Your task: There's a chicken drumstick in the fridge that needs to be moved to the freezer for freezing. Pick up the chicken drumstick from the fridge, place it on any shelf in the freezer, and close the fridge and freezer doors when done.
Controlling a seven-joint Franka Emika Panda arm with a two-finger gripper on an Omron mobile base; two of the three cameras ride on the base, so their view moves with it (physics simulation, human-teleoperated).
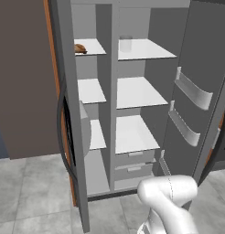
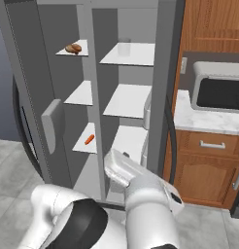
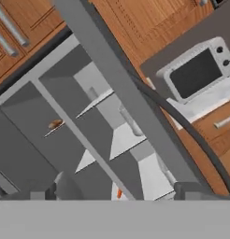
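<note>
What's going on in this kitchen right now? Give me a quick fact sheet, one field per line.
Fridge and freezer doors: both open
Chicken drumstick: on the top shelf of the narrow freezer section
Jar: on the top shelf of the wide fridge section
Small orange item: on the freezer's third shelf down
Gripper: open, holding nothing, outside the unit
Microwave: on the counter beside the fridge

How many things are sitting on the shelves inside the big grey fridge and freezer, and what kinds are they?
Chicken drumstick, brown, top narrow shelf: 1
Jar, pale and see-through, top wide shelf: 1
Small orange thing, low narrow shelf, too small to name: 1
Total: 3
</note>
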